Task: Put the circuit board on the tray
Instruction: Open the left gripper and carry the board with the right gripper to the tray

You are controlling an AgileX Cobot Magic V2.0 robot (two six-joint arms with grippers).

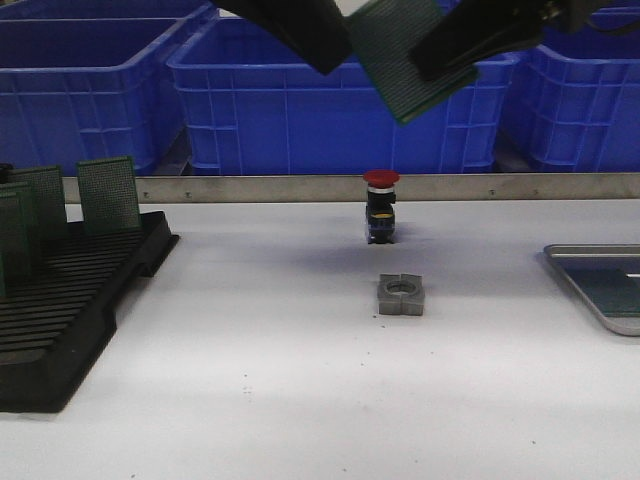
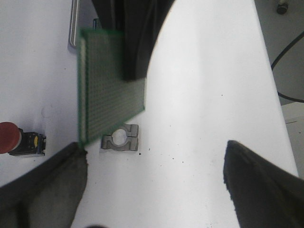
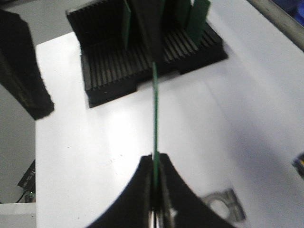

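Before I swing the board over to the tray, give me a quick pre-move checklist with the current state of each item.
1. Right gripper clamped on the circuit board: ok, its fingers are closed on the board's edge.
2. Left gripper released: ok, its fingers are spread wide and hold nothing.
3. Board lifted above the red button and the grey metal block: ok, it hangs high over the table.
4. Tray ready to receive: cannot tell, only its near-left part is in view.
5. Board square in the grip: not ok, it hangs tilted in the front view.
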